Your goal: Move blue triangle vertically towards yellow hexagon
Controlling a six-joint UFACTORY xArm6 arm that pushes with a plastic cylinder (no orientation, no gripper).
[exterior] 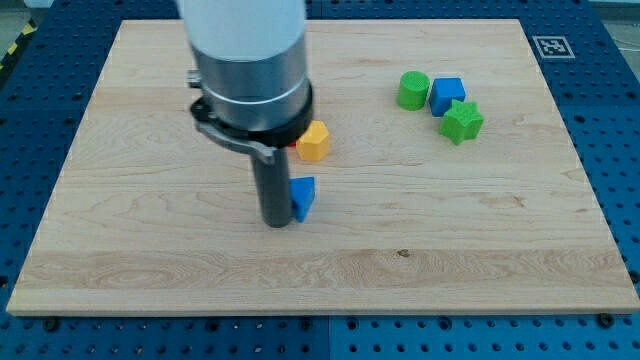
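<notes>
Wooden board (pixel 150 260) carries blue triangle (pixel 303 197), yellow hexagon (pixel 314 142), green cylinder (pixel 413 90), blue cube (pixel 447 95), green star (pixel 462 122).

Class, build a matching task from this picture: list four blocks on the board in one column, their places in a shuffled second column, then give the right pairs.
Column one:
1. blue triangle
2. yellow hexagon
3. green star
4. green cylinder

Column two:
A. just left of the blue cube
B. touching my tip, on its right
C. lowest of the right-hand cluster
D. directly above the triangle, beside the arm

Pairs: 1-B, 2-D, 3-C, 4-A
</notes>
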